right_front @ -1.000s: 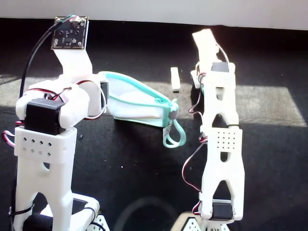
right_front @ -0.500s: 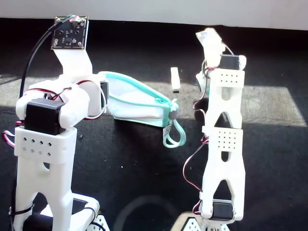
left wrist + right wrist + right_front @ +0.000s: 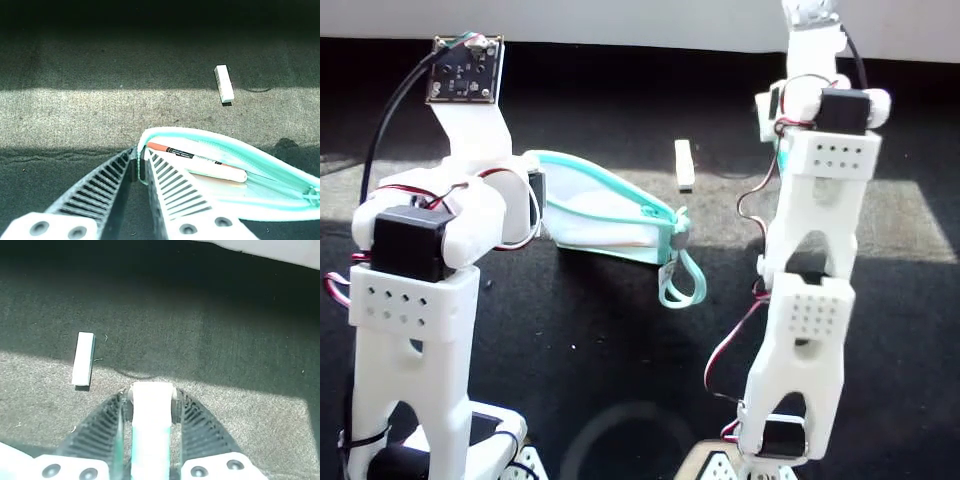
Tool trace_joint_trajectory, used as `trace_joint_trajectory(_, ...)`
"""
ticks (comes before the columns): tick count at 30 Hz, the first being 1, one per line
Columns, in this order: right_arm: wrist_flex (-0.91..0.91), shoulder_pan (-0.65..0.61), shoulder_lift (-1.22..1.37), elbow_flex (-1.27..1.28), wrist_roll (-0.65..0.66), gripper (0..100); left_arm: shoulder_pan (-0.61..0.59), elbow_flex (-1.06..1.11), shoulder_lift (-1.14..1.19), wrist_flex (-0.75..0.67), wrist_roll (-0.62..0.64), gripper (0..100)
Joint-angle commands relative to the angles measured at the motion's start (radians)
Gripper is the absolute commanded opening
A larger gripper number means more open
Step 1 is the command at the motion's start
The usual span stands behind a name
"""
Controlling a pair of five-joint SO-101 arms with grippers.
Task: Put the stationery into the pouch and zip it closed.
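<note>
One white block (image 3: 151, 415), ribbed right gripper (image 3: 150, 394)

surface: dark felt mat (image 3: 610, 370) | light: sunlit band (image 3: 890, 215) across it | back: white wall (image 3: 620, 18)

Table top covered in dark felt-like cloth (image 3: 580, 330). A pale sunlit band (image 3: 890, 215) crosses it from 9 to 3 o'clock. Near centre rests a white zip pouch with mint-green edging (image 3: 600, 215), its green loop strap (image 3: 680, 285) trailing onto the cloth toward 5 o'clock. A small white rectangular block (image 3: 685, 164) lies apart, at 1 o'clock from the pouch, its long axis running 12 to 6.
</note>
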Motion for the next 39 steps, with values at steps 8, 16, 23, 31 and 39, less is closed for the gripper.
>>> trace_joint_trajectory(8, -0.064, -0.007, -0.754, 1.113, -0.014, 0.5, 0.012, 0.004, 0.004, 0.021, -0.008, 1)
trace_joint_trajectory(16, -0.618, -0.007, -1.000, 1.977, -0.012, 0.5, 0.016, 0.004, 0.005, 0.020, -0.009, 1)
trace_joint_trajectory(23, -1.113, -0.007, -1.000, 2.388, -0.008, 0.5, 0.016, 0.004, 0.005, 0.021, -0.009, 1)
trace_joint_trajectory(31, -1.053, -0.007, -0.892, 2.381, -0.008, 12.9, 0.019, 0.002, 0.005, 0.041, -0.009, 1)
trace_joint_trajectory(39, -0.743, -0.007, -0.812, 2.103, -0.008, 17.6, 0.018, 0.005, 0.005, 0.061, -0.009, 1)
